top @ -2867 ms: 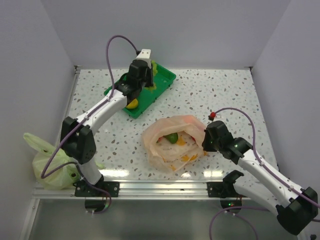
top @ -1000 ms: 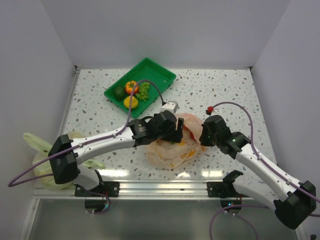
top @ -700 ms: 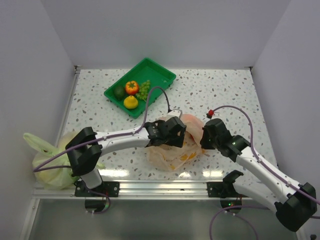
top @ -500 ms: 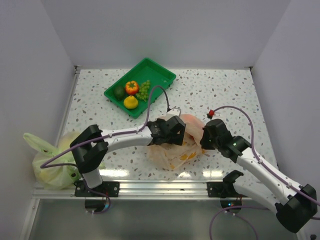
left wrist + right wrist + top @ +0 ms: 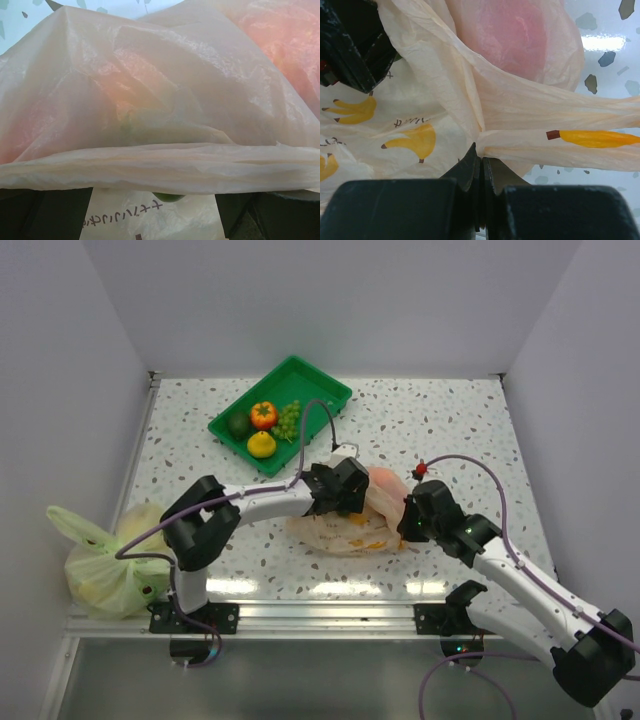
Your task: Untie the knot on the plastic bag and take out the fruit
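The pale orange plastic bag point(image 5: 345, 530) lies mid-table with its mouth loose; the knot is out of view. My left gripper point(image 5: 341, 488) is at the bag's far side, open, its fingers point(image 5: 45, 215) wide apart under a fold of the film point(image 5: 160, 167). A green fruit point(image 5: 167, 197) peeks out between them. A pink fruit point(image 5: 512, 30) shows through the film. My right gripper point(image 5: 481, 152) is shut on a pinch of the bag's near-right edge point(image 5: 403, 525). The green tray point(image 5: 325, 390) holds a dark green, an orange, a yellow fruit point(image 5: 262, 444) and grapes.
A knotted yellow-green bag point(image 5: 105, 565) sits at the near left corner beside the left arm's base. White walls close in the table on three sides. The left arm's cable point(image 5: 320, 425) loops over the tray's near edge.
The left arm swung from the tray to the bag and pushed in at its mouth, its jaws widening. The bag flattened and shifted slightly. The right gripper kept its pinch.
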`<state>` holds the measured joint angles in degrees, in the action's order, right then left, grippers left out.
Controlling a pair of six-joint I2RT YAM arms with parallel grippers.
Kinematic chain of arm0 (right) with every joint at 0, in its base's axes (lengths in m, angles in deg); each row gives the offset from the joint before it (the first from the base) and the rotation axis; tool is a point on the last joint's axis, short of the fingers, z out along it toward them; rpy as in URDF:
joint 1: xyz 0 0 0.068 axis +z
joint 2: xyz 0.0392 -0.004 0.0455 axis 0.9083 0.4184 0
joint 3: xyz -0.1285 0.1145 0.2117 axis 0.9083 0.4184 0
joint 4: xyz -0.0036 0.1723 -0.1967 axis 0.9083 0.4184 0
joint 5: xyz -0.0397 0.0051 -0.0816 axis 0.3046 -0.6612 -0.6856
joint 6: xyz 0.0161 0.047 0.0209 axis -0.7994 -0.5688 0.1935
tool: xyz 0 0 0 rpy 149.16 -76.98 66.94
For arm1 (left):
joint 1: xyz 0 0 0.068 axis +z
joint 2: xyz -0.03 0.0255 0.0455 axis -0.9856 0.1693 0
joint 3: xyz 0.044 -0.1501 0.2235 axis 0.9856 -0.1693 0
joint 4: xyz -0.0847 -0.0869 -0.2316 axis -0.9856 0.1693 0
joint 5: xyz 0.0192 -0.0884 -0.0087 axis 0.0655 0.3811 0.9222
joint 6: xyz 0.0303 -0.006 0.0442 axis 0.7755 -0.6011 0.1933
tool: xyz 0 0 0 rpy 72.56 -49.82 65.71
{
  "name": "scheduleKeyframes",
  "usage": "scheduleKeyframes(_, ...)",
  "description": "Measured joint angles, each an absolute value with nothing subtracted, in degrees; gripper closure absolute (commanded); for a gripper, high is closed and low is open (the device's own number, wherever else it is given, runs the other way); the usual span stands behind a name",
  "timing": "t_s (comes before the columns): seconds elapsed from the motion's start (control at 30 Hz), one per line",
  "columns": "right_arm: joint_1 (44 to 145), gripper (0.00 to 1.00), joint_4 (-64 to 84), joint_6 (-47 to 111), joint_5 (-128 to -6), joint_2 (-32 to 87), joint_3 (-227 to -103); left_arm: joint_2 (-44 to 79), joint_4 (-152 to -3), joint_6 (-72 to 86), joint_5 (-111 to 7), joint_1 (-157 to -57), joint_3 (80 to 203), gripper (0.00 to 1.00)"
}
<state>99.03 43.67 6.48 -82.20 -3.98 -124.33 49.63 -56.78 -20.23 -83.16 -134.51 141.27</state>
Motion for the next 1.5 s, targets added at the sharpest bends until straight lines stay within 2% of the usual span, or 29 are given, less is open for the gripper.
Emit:
scheduleKeyframes(0.23,99.2,1.00,42.8,5.8,-80.7,-4.0,-123.6,51.2,-61.4,-19.0,-86.0,-134.5,141.4,0.07)
scheduleKeyframes(0.43,99.4,1.00,42.4,5.1,-79.7,-4.3,-123.6,52.2,-66.4,-18.4,-88.0,-134.5,141.4,0.16)
scheduleKeyframes(0.53,99.4,1.00,42.4,4.8,-79.5,-4.3,-123.6,53.8,-67.3,-18.0,-88.2,-134.5,141.4,0.25)
scheduleKeyframes(0.77,99.4,1.00,42.4,4.8,-79.6,-4.0,-123.6,53.9,-68.9,-17.4,-87.7,-134.6,139.4,0.62)
scheduleKeyframes(0.83,99.4,1.00,42.4,4.8,-79.7,-3.6,-123.6,52.9,-68.7,-16.8,-86.9,-134.7,138.4,0.64)
scheduleKeyframes(0.87,99.4,1.00,42.5,4.8,-79.8,-3.4,-123.6,52.3,-68.4,-16.1,-86.4,-134.8,137.9,0.69)
scheduleKeyframes(1.03,99.4,1.00,42.5,4.9,-80.9,-2.9,-123.8,48.7,-64.1,-11.9,-83.0,-135.9,136.1,0.73)
scheduleKeyframes(1.5,99.4,1.00,42.6,5.1,-83.0,0.5,-126.4,28.7,-55.3,-4.6,-69.4,-139.5,129.3,0.78)
